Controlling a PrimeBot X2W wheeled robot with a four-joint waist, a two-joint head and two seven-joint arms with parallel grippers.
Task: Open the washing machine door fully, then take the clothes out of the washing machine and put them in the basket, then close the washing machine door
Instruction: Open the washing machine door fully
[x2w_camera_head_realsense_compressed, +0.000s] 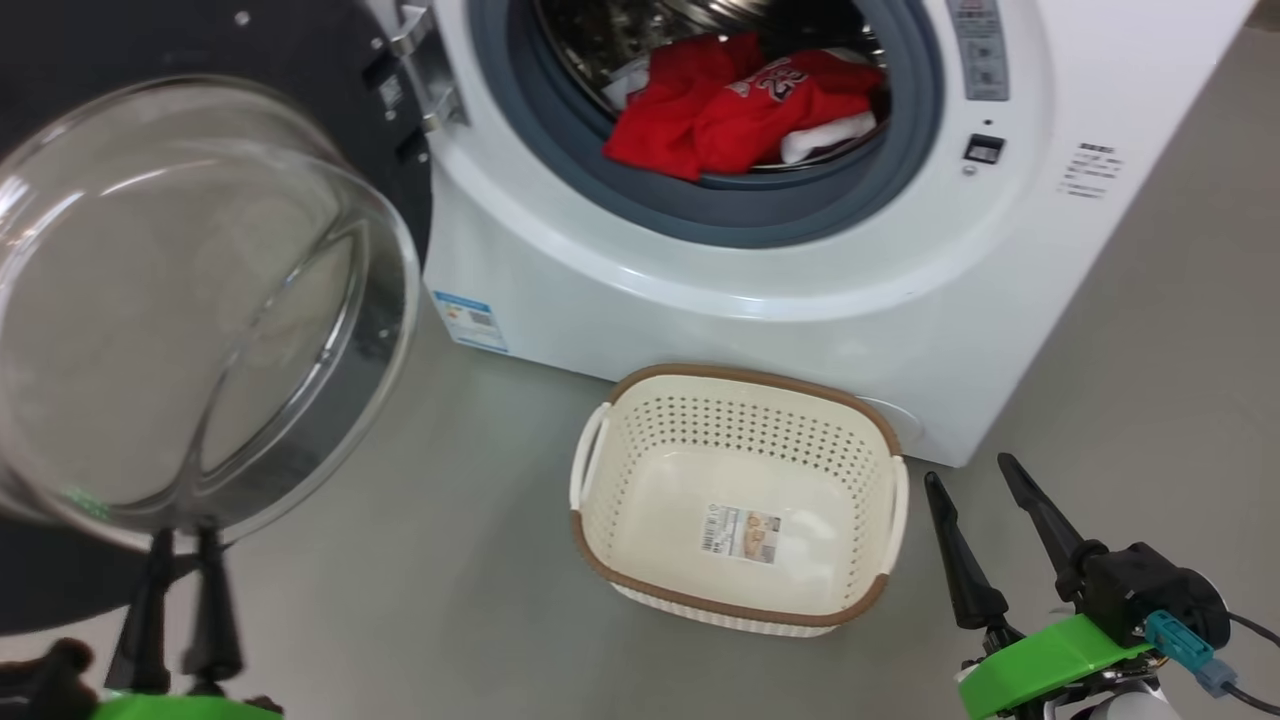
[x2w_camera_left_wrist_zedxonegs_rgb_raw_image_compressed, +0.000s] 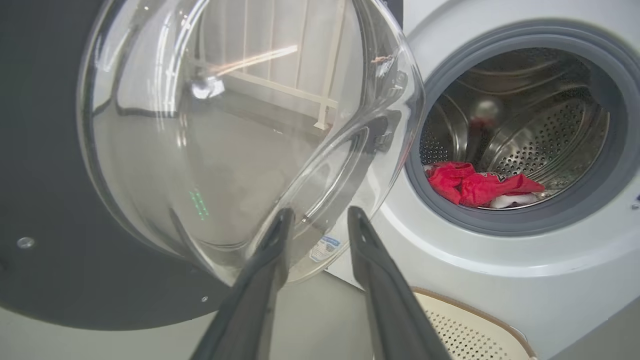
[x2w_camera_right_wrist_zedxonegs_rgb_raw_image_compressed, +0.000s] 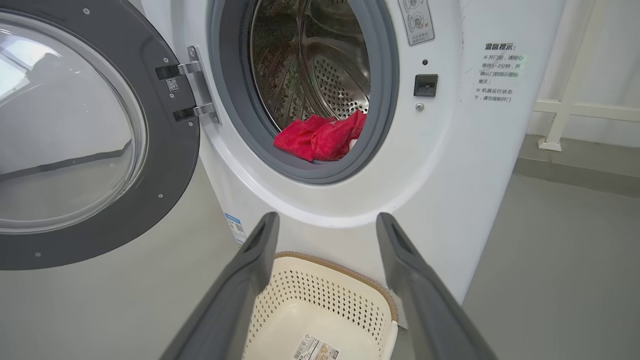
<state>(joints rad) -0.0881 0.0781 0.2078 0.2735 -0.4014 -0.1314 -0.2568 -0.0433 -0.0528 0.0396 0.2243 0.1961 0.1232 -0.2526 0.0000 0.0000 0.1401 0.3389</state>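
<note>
The washing machine (x2w_camera_head_realsense_compressed: 700, 300) stands with its door (x2w_camera_head_realsense_compressed: 330, 60) swung out to the left, glass bowl bulging toward me. Red and white clothes (x2w_camera_head_realsense_compressed: 740, 110) lie at the drum's front lip, also seen as the clothes (x2w_camera_left_wrist_zedxonegs_rgb_raw_image_compressed: 475, 185) and the clothes (x2w_camera_right_wrist_zedxonegs_rgb_raw_image_compressed: 320, 137). The cream basket (x2w_camera_head_realsense_compressed: 740, 420) sits on the floor before the machine, holding only its label sticker. My left gripper (x2w_camera_head_realsense_compressed: 183, 540) is just under the bowl's lower edge, fingers a little apart, holding nothing; the left gripper (x2w_camera_left_wrist_zedxonegs_rgb_raw_image_compressed: 320, 214) shows a gap. My right gripper (x2w_camera_head_realsense_compressed: 968, 470) is open, right of the basket, holding nothing.
The grey floor (x2w_camera_head_realsense_compressed: 420, 560) runs between the door and the basket. A white railing (x2w_camera_right_wrist_zedxonegs_rgb_raw_image_compressed: 565, 107) stands beyond the machine's right side, with open floor (x2w_camera_right_wrist_zedxonegs_rgb_raw_image_compressed: 560, 260) there. The black door rim (x2w_camera_left_wrist_zedxonegs_rgb_raw_image_compressed: 40, 200) fills the space at my left.
</note>
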